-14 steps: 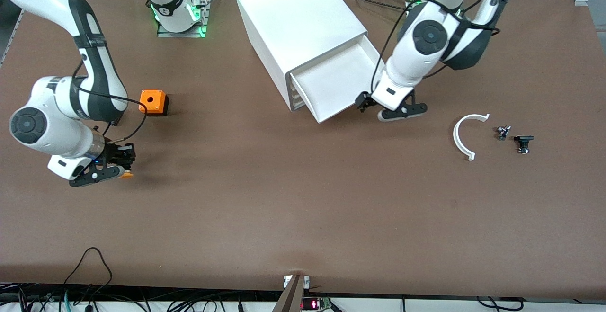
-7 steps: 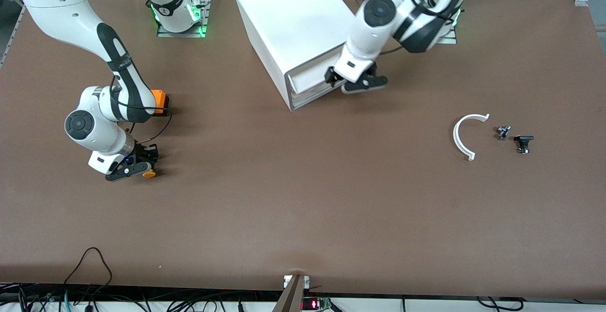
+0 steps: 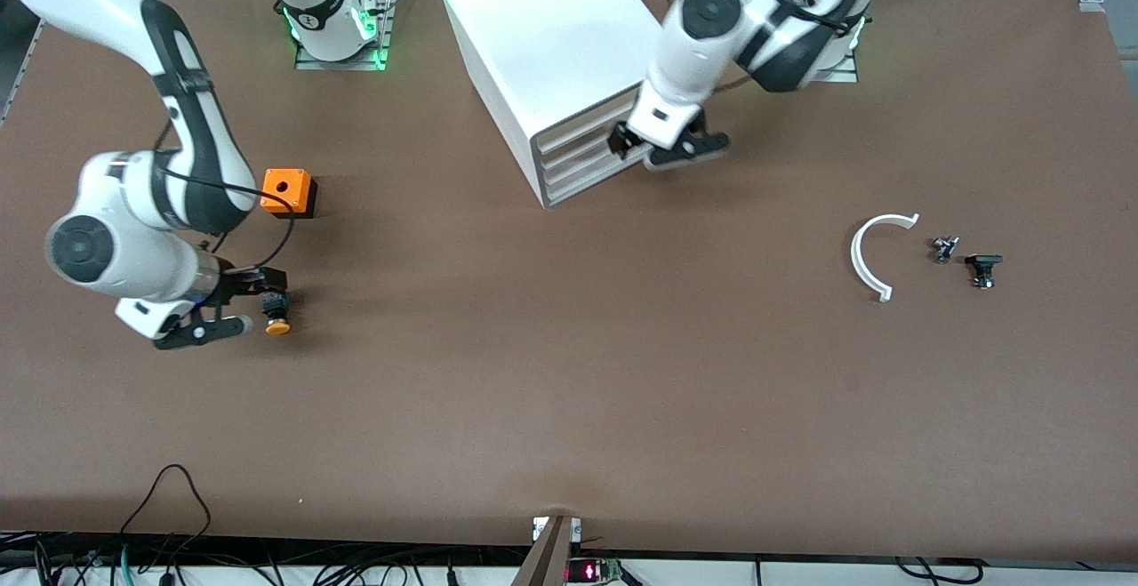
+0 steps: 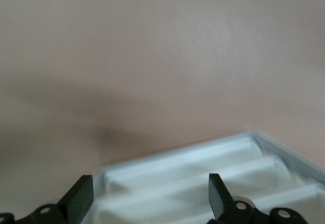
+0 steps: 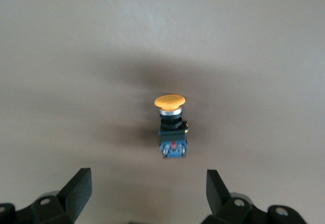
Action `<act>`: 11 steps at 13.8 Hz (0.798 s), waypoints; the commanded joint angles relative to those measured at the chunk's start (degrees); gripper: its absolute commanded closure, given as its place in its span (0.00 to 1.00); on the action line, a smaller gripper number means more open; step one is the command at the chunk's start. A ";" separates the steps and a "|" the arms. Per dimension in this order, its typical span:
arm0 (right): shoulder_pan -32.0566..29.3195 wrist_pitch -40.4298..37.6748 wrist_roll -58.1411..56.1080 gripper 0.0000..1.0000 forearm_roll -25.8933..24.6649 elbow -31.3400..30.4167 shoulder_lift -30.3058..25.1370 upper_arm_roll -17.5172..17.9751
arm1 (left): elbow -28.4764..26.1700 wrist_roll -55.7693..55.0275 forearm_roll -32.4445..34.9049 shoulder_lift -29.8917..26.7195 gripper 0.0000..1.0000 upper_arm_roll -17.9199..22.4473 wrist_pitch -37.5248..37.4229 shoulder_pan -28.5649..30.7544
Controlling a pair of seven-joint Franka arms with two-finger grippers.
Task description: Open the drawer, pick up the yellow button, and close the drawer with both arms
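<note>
Drawer [image 3: 582, 135] flush in cabinet [image 3: 551, 44], left gripper [image 3: 662, 146] spread at its front. Button [image 3: 276, 315] lies alone on table [image 3: 569, 390], released; right gripper [image 3: 233, 306] spread beside it. No readable writing.

The front view looks down from high across the brown matte counter [image 3: 569, 373], facing both arm bases. The left wrist view sits close above the large white box-shaped cabinet's [image 3: 551, 44] stacked cream drawer fronts [image 4: 203, 173]. The right wrist view looks closely down on the small orange-capped push button [image 5: 171, 127], also visible from the front [image 3: 276, 315].
</note>
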 commanded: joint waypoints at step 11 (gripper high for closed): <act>4.05 -23.23 22.47 0.00 1.13 15.12 -10.42 0.59 | 24.72 53.12 5.21 -8.02 0.00 30.65 -34.38 4.26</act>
